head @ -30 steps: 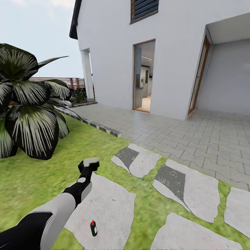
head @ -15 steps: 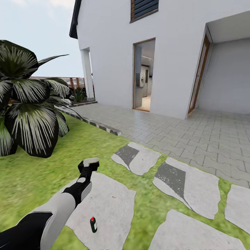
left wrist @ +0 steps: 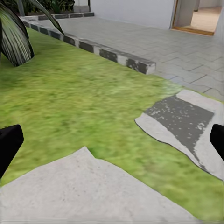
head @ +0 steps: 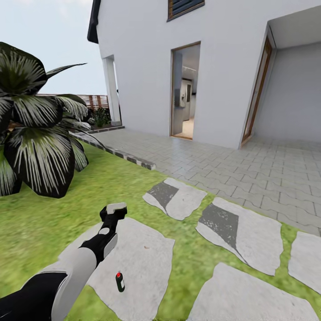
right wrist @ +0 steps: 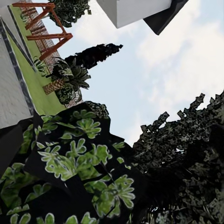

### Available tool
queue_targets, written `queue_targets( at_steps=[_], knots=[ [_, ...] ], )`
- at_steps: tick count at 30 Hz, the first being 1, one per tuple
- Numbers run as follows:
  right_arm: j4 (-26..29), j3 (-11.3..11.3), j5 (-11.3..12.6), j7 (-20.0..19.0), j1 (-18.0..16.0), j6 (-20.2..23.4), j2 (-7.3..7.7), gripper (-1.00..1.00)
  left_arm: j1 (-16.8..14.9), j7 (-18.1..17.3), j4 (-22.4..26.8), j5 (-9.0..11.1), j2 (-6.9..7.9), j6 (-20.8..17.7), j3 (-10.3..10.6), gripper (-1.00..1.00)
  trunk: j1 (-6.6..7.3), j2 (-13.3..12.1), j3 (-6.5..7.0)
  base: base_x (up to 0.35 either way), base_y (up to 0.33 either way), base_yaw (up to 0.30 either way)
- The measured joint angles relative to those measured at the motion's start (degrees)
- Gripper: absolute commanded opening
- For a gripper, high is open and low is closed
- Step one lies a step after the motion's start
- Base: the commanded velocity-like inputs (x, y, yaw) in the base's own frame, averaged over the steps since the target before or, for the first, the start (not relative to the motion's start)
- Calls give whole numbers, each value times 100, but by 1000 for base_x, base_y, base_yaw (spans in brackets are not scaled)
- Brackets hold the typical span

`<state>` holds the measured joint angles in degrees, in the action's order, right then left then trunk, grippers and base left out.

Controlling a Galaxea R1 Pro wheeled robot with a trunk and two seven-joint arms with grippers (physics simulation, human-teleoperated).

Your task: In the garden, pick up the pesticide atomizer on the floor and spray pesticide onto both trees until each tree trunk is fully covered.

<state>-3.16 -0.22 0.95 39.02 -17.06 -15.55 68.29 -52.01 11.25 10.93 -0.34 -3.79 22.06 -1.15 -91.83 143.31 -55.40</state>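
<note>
The pesticide atomizer (head: pixel 119 281) stands upright on a paving stone (head: pixel 133 267), low in the frame, below the empty, open left pincer (head: pixel 117 208); right pincer state unclear

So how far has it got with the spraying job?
Barely started. The pesticide atomizer stands untouched on a stepping stone beside the lawn. The left gripper hangs open above that stone, empty, beyond the sprayer. Left to do: grasping it, then spraying both tree trunks.
</note>
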Motion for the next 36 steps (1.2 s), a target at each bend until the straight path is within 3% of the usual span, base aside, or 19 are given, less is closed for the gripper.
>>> queue_targets(
  at_steps=[36],
  knots=[
    [-4,0,0,0,0,0,1,100,0,0,-4,-1,1,0,0,100,-93,48,-798,0,0,0]
  ],
)
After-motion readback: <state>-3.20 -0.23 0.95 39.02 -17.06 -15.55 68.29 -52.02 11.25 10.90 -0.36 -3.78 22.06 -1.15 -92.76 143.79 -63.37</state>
